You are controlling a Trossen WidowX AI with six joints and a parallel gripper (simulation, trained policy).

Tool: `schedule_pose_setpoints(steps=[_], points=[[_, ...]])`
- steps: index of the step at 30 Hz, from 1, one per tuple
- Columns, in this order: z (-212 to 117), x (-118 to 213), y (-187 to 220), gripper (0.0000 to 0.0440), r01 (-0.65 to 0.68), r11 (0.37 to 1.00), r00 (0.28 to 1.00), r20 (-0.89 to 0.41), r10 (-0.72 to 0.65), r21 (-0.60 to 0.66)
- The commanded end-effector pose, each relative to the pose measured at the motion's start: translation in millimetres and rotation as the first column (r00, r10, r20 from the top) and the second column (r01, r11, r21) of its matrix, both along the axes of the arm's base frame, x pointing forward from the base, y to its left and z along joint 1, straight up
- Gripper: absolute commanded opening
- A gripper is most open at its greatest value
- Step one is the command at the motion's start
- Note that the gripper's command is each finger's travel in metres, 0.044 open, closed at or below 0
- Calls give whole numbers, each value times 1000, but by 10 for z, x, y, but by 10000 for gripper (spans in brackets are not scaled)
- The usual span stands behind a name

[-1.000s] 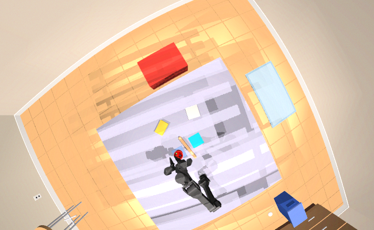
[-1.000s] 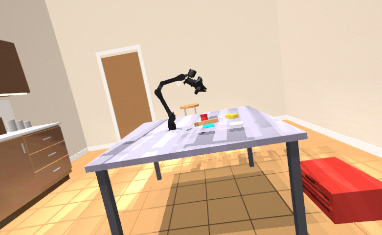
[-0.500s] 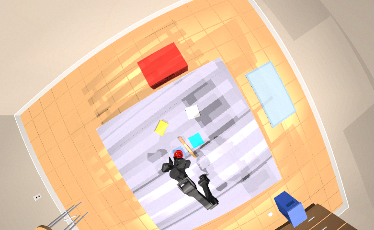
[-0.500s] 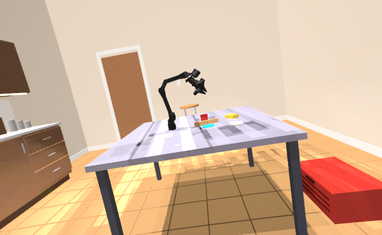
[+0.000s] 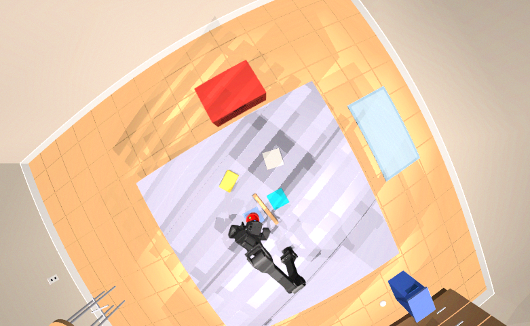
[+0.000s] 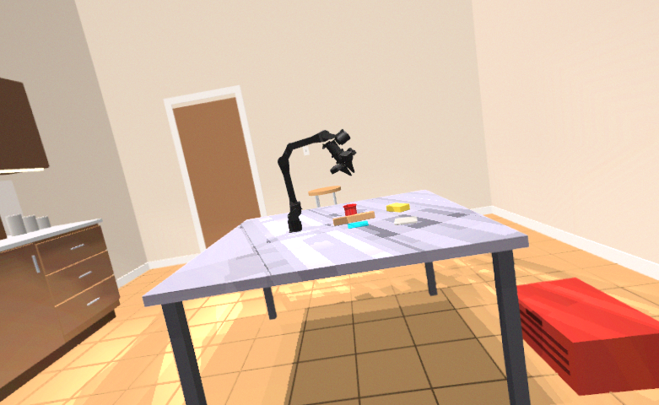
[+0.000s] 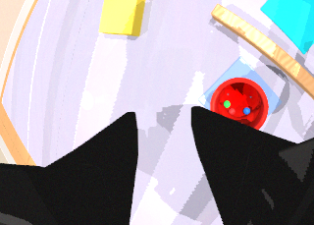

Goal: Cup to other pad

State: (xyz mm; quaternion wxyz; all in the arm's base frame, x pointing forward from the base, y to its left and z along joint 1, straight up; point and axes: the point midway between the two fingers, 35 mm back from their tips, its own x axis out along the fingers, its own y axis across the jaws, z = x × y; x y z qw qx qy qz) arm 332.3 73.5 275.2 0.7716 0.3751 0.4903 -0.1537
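The red cup stands upright on the light-blue pad. Inside it, a green marble and a blue marble show in the wrist view; other contents are unclear. The cyan pad has nothing on it. My gripper is partly open and empty, high above the table. In the wrist view the cup is to the right of the fingertips, partly hidden by the right finger.
A wooden bar lies between the two blue pads. A yellow block lies farther out on the table. A white square lies beyond the cyan pad.
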Motion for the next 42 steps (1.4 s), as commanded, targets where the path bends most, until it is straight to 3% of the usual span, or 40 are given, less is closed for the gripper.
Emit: schedule_pose_setpoints(steps=[1,25,42], points=[[-60,2,-16,123,18,1000,999,-45,-18,-4],[-710,-175,-199,140,64,991,914,-393,-106,-117],[-1183,-300,-255,165,75,978,834,-525,-170,-196]])
